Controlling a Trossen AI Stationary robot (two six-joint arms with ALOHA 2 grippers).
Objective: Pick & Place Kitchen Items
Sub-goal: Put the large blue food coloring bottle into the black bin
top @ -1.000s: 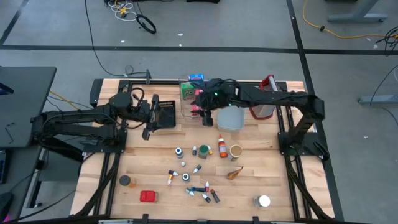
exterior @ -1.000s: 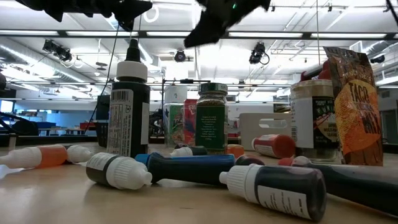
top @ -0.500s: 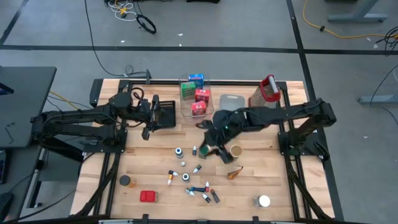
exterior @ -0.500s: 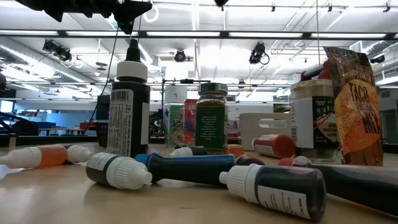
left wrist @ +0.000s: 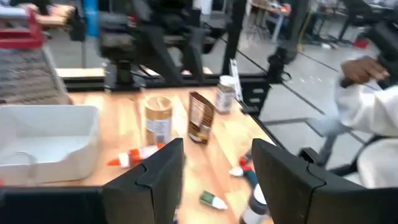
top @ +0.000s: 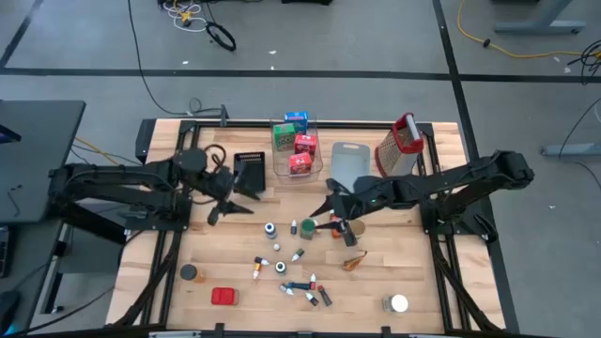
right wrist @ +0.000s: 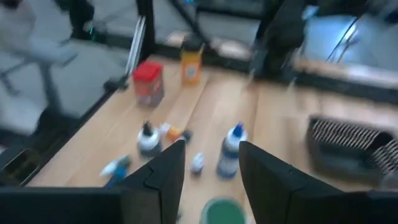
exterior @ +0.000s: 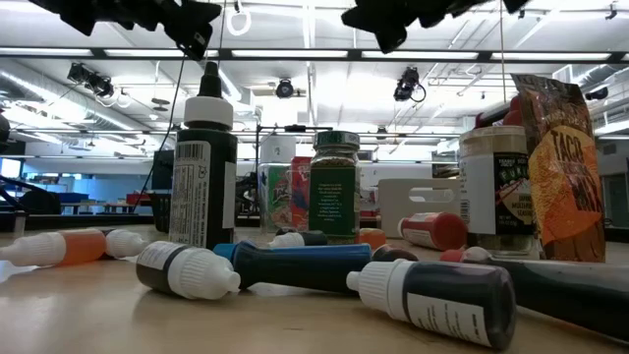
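High view: the counter (top: 225, 253) is strewn with loose bottles (top: 282, 267) near the front, since sorting is judged unfinished; four boxes (top: 299, 150) are already gathered far back. The right pincer (top: 331, 223) is held open, empty, over a green-lidded jar (top: 308, 228); the left pincer (top: 223, 205) is moving, open, empty, at left.

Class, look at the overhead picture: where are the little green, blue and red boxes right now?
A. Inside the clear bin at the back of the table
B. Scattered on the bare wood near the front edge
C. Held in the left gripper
A: the high view shows the boxes grouped inside the clear bin at the table's back edge.
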